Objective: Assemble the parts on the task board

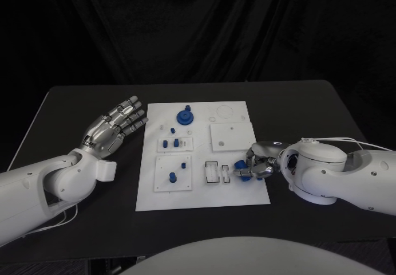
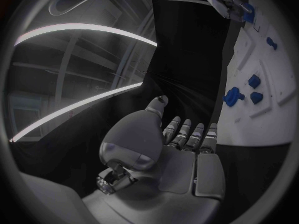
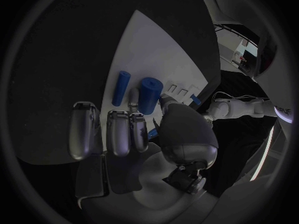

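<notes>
My right robot hand [image 1: 254, 167] at task board [image 1: 239, 195] right edge, fingers curled on blue part [image 3: 149, 95]; second part [image 3: 121, 87] beside. Left robot hand [image 1: 114, 127] open above tabletop [image 1: 82, 103]. Advice: align before pressing

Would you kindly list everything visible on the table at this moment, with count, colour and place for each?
table: one, black, under everything.
task board: one, white, middle of the table, between the two hands.
gear-like part: one, blue, standing at the board's far end.
small parts: a few, blue, on the board's left half, in the middle and nearer blocks; exact count hard to tell.
cylinders: two, blue, a thick one and a thin one, at the right hand's fingertips near the board's right edge.
left hand: one, silver, fingers spread, holding nothing, left of the board.
right hand: one, silver, fingers at the cylinders; whether it grips one is unclear.
</notes>
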Controlling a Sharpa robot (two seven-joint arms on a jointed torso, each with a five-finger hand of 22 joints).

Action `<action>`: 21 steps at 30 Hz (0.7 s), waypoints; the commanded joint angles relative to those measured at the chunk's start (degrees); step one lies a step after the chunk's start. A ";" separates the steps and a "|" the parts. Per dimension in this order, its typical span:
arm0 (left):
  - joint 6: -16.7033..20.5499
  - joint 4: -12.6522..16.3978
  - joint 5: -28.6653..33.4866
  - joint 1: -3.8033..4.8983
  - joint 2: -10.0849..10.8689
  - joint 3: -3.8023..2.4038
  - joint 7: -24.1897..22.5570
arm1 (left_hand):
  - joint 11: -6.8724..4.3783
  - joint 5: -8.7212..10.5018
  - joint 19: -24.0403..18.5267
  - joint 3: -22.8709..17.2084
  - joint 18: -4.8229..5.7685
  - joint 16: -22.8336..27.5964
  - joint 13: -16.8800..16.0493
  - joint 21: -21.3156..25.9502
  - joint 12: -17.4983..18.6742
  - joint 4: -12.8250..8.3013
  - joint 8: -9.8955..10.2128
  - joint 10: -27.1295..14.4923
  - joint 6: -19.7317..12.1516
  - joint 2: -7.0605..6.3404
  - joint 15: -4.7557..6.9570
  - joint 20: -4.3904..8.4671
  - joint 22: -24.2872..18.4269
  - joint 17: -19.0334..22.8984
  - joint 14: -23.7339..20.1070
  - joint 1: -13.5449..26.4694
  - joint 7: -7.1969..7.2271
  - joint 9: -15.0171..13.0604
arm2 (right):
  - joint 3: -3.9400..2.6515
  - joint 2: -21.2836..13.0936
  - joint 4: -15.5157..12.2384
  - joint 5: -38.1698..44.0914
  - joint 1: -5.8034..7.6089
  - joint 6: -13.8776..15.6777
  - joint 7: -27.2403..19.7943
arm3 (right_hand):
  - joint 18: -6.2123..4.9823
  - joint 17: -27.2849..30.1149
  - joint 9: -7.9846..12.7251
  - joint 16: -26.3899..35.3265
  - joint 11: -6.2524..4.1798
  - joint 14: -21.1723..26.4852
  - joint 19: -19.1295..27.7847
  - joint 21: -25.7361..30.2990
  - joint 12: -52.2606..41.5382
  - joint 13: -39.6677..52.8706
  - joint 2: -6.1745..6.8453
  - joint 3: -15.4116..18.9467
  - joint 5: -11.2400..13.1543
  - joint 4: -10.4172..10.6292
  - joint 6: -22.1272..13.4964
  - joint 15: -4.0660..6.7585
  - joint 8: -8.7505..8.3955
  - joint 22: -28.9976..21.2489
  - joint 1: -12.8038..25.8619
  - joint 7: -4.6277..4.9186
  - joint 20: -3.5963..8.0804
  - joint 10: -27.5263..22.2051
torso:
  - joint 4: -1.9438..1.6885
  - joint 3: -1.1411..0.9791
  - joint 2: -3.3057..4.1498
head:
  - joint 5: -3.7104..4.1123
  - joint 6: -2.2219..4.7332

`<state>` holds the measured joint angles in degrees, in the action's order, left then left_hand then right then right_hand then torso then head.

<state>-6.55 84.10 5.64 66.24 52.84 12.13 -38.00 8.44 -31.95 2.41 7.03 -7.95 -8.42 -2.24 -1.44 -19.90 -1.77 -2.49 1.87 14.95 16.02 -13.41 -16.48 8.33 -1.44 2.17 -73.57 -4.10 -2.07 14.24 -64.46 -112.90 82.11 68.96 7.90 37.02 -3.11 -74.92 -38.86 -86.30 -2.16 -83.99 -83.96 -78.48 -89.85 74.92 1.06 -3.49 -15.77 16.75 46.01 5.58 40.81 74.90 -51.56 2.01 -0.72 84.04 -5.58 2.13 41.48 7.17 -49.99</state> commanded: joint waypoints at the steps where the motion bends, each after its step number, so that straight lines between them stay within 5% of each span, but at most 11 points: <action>1: -1.24 0.06 -0.46 -0.13 -0.06 -0.04 0.00 | 0.33 -0.14 0.36 -0.40 1.00 -0.13 -0.06 -0.19 -0.13 0.03 -0.12 0.25 0.10 0.20 -0.31 -0.12 -0.04 -0.03 0.04 0.18 -0.33 -0.02 | -0.01 0.34 0.59 0.97 -0.25 -1.76 1.52 | 0.30 -5.91 0.32 0.32 0.21 -4.31 -2.15 0.27 -0.15 15.08 0.07 -0.37 -2.57 -0.24 0.67 -0.08 -0.94 11.37 -1.06 0.06 -0.05 5.96 | 0.01 0.00 0.02 | -0.17 -0.01; 6: -1.43 0.02 -0.46 -0.16 -0.14 -0.04 0.22 | 0.33 -0.14 0.36 -0.40 1.00 -0.13 -0.06 -0.19 -0.13 0.03 -0.12 0.25 0.10 0.20 -0.31 -0.12 -0.04 -0.03 0.04 0.18 -0.33 -0.02 | -0.01 1.11 1.54 0.86 -0.56 -2.23 1.38 | 0.27 -5.73 0.50 0.41 0.21 -4.29 -2.10 0.35 -0.15 15.08 0.30 -0.99 -6.15 -0.46 1.28 -0.07 -1.91 11.33 -2.34 0.03 -0.04 5.96 | 0.02 -0.03 0.04 | -0.23 -0.01; 14: -1.55 0.00 -0.46 -0.20 -0.15 -0.04 0.50 | 0.45 -0.13 0.36 -0.43 1.01 -0.14 -0.07 -0.19 -0.25 0.04 -0.11 0.26 0.07 0.19 -0.33 -0.13 -0.05 -0.03 0.02 0.22 -0.37 -0.01 | -0.01 1.37 1.90 -2.00 -0.73 -0.27 -0.32 | 0.27 -5.57 0.20 0.48 -0.02 -4.28 -2.09 0.31 -0.15 15.08 0.97 -4.66 -17.50 -2.79 1.95 0.12 -3.31 11.34 -8.29 -0.23 0.09 5.96 | 0.02 -0.05 0.00 | -0.52 -0.01; 15: -1.57 -0.01 -0.46 -0.21 -0.15 -0.04 0.53 | 0.45 -0.13 0.36 -0.43 1.01 -0.14 -0.07 -0.19 -0.25 0.04 -0.11 0.26 0.07 0.19 -0.33 -0.13 -0.05 -0.03 0.02 0.22 -0.37 -0.01 | -0.01 1.35 1.86 -2.43 -0.74 0.51 -0.86 | 0.29 -5.82 -0.15 0.36 -0.23 -4.33 -2.13 0.18 -0.15 15.08 0.97 -6.09 -21.27 -3.85 2.10 0.30 -3.15 11.38 -9.99 -0.46 0.23 5.96 | 0.02 -0.05 0.00 | -0.54 -0.01; 16: -1.57 -0.01 -0.46 -0.21 -0.15 -0.04 0.54 | 0.45 -0.13 0.36 -0.43 1.01 -0.14 -0.07 -0.19 -0.25 0.04 -0.11 0.26 0.07 0.19 -0.33 -0.13 -0.05 -0.03 0.02 0.22 -0.37 -0.01 | -0.01 1.35 1.85 -2.50 -0.75 0.71 -0.98 | 0.32 -5.86 -0.32 0.33 -0.28 -4.35 -2.16 0.08 -0.15 15.08 1.08 -6.52 -22.44 -4.07 2.16 0.35 -3.07 11.41 -10.29 -0.52 0.28 5.96 | 0.02 -0.05 -0.01 | -0.56 -0.01; 19: -1.62 -0.01 -0.46 -0.24 -0.15 -0.04 0.61 | 0.45 -0.13 0.36 -0.43 1.01 -0.14 -0.07 -0.19 -0.25 0.04 -0.11 0.26 0.07 0.19 -0.33 -0.13 -0.05 -0.03 0.02 0.22 -0.37 -0.01 | -0.02 1.25 1.60 -3.64 -0.76 3.74 -2.68 | 0.34 -6.01 -0.75 0.25 -0.39 -4.38 -2.20 -0.04 -0.15 15.08 1.38 -7.54 -24.67 -4.49 2.24 0.43 -2.90 11.45 -10.73 -0.63 0.38 5.96 | 0.03 -0.06 -0.02 | -0.59 -0.01; 21: -1.72 -0.01 -0.46 -0.26 -0.15 -0.04 0.74 | 0.45 -0.13 0.36 -0.43 1.01 -0.14 -0.07 -0.19 -0.25 0.04 -0.11 0.26 0.07 0.19 -0.33 -0.13 -0.05 -0.03 0.02 0.22 -0.37 -0.01 | -0.02 1.12 1.37 -5.21 -0.77 6.04 -4.00 | 0.46 -6.31 -1.64 0.09 -0.71 -4.44 -2.39 -0.59 -0.15 15.08 1.91 -9.49 -29.33 -5.90 2.59 0.70 -2.17 11.62 -12.29 -0.99 0.62 5.96 | 0.02 -0.06 -0.03 | -0.66 -0.01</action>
<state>-7.19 84.05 5.62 66.11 52.76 12.13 -37.04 8.64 -31.95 2.40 6.92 -7.95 -8.41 -2.23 -1.44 -19.90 -1.66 -2.49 2.07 14.95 16.02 -13.41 -16.48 8.33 -1.43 2.17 -73.57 -4.10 -2.06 13.97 -63.23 -111.53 80.11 68.60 9.89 34.92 -3.12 -74.91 -39.94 -86.08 -2.43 -83.98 -83.98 -78.88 -89.85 74.91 4.50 -8.01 -44.46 15.66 48.56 5.99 37.86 74.94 -61.41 1.69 -0.47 83.82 -5.56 2.08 41.48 6.56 -49.99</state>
